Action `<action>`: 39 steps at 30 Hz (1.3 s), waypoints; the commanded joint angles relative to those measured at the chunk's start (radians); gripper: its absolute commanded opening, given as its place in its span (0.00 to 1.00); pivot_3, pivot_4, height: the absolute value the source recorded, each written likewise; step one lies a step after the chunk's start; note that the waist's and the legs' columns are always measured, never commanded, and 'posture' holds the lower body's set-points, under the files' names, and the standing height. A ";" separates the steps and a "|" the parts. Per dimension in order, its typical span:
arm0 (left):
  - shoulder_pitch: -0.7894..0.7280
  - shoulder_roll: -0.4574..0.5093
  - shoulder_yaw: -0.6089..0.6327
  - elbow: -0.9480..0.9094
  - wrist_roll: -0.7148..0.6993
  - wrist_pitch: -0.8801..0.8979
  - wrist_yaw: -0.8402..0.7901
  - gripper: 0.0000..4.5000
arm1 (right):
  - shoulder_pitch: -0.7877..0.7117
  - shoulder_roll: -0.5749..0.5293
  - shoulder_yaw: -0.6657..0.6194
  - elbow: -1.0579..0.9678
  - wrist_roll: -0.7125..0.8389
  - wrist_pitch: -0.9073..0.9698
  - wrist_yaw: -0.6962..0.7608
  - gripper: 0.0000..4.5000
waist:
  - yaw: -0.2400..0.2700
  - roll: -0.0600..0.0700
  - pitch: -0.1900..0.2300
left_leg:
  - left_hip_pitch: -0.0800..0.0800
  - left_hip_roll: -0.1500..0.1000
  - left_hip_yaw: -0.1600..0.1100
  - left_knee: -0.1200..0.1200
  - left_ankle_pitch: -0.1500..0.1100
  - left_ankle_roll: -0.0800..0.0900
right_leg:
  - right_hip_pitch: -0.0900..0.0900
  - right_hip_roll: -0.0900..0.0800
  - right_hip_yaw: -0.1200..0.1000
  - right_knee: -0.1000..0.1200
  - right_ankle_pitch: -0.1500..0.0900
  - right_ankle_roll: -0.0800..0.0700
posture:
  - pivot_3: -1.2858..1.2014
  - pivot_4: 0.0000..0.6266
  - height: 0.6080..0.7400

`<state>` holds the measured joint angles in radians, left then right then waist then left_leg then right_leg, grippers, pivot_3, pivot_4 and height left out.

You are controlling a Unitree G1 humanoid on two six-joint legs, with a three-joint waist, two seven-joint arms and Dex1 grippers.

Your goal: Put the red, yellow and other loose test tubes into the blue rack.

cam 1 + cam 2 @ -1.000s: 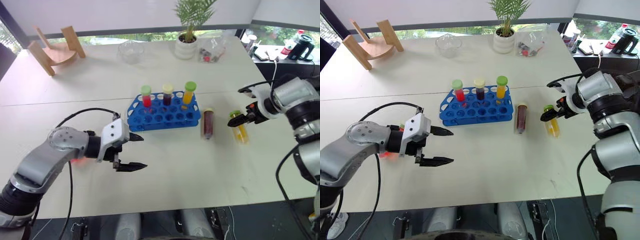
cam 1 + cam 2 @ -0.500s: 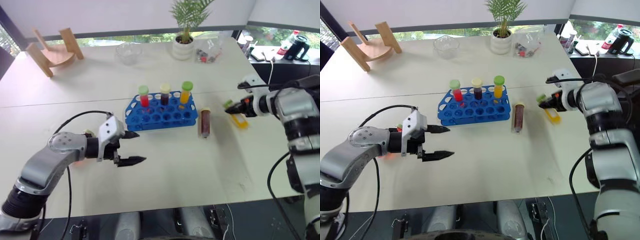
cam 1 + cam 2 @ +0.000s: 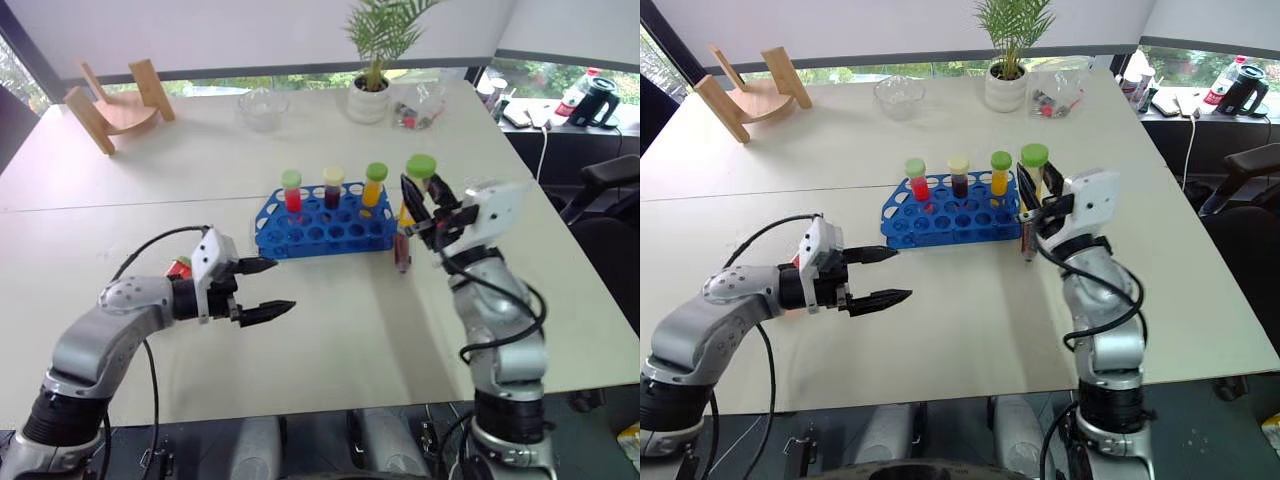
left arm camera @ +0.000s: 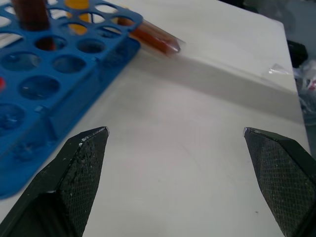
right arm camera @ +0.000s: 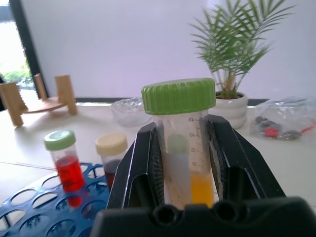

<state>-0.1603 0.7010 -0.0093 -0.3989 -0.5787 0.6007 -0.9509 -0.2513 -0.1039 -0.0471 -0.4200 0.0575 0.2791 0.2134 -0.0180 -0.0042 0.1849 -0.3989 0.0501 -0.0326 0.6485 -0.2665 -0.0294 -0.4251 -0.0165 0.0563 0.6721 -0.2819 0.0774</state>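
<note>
The blue rack stands mid-table with three capped tubes upright in its back row: red, dark and orange. My right gripper is shut on a green-capped tube of yellow liquid, held upright above the rack's right end. A dark brown tube lies on the table by that end. My left gripper is open and holds nothing, low over the table to the front left of the rack. A red tube lies partly hidden behind my left forearm.
At the back of the table stand a wooden stand, a glass bowl, a potted plant and a clear plastic bag. A black jug sits on a side surface at the far right.
My right gripper closed on the yellow tube where it lay at the right, lifted it and swung it left to the rack's end, now upright. The left gripper has stayed put.
</note>
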 commanded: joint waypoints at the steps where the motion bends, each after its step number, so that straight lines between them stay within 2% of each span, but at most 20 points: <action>1: 0.004 0.004 -0.022 -0.031 0.034 -0.036 0.003 1.00 | -0.002 0.049 0.046 0.046 -0.026 -0.116 -0.052 0.18 | 0.000 0.000 0.000 | 0.000 0.000 0.000 0.000 0.000 0.000 | 0.000 0.000 0.000 0.000 0.000 0.000 | 0.52 0.24 1.00; 8: 0.021 -0.024 -0.048 0.004 0.082 -0.069 0.023 1.00 | -0.020 0.056 0.078 0.268 -0.056 -0.300 -0.067 0.18 | -0.001 0.000 0.000 | 0.001 0.000 0.000 -0.001 0.000 0.000 | 0.000 0.000 0.000 0.000 0.000 0.000 | 0.52 0.24 1.00; 16: 0.034 -0.030 -0.054 0.022 0.106 -0.088 0.023 1.00 | -0.070 0.047 0.091 0.420 -0.073 -0.408 -0.069 0.18 | -0.002 -0.001 0.000 | 0.003 0.001 0.000 -0.002 0.000 0.000 | 0.002 0.001 0.000 0.000 0.000 0.000 | 0.52 0.24 1.00; 33: 0.046 -0.043 -0.050 0.026 0.121 -0.090 0.039 1.00 | -0.098 0.039 0.106 0.510 -0.090 -0.457 -0.065 0.18 | -0.003 -0.001 0.000 | 0.007 0.001 0.000 -0.002 0.000 0.000 | 0.007 0.001 0.000 0.000 0.000 -0.001 | 0.52 0.24 1.00; 38: 0.043 -0.051 -0.041 0.047 0.125 -0.098 0.046 1.00 | -0.060 0.028 0.106 0.411 -0.095 -0.416 -0.061 0.72 | -0.002 -0.001 0.000 | 0.007 0.001 0.000 -0.003 0.000 0.000 | 0.007 0.001 0.000 0.000 0.000 -0.001 | 0.52 0.24 1.00; 39: 0.044 -0.056 -0.041 0.050 0.124 -0.098 0.050 1.00 | -0.051 0.021 0.105 0.384 -0.094 -0.402 -0.057 0.85 | -0.002 -0.001 0.000 | 0.007 0.001 0.000 -0.003 0.000 0.000 | 0.007 0.001 0.000 -0.001 0.000 -0.001 | 0.52 0.24 1.00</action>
<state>-0.1126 0.6492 -0.0650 -0.3407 -0.4544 0.5216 -0.9077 -0.3012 -0.0728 0.0583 0.0472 -0.0356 -0.1274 0.1544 -0.0198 -0.0048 0.1846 -0.3915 0.0508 -0.0326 0.6455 -0.2667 -0.0290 -0.4186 -0.0159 0.0567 0.6713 -0.2822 0.0767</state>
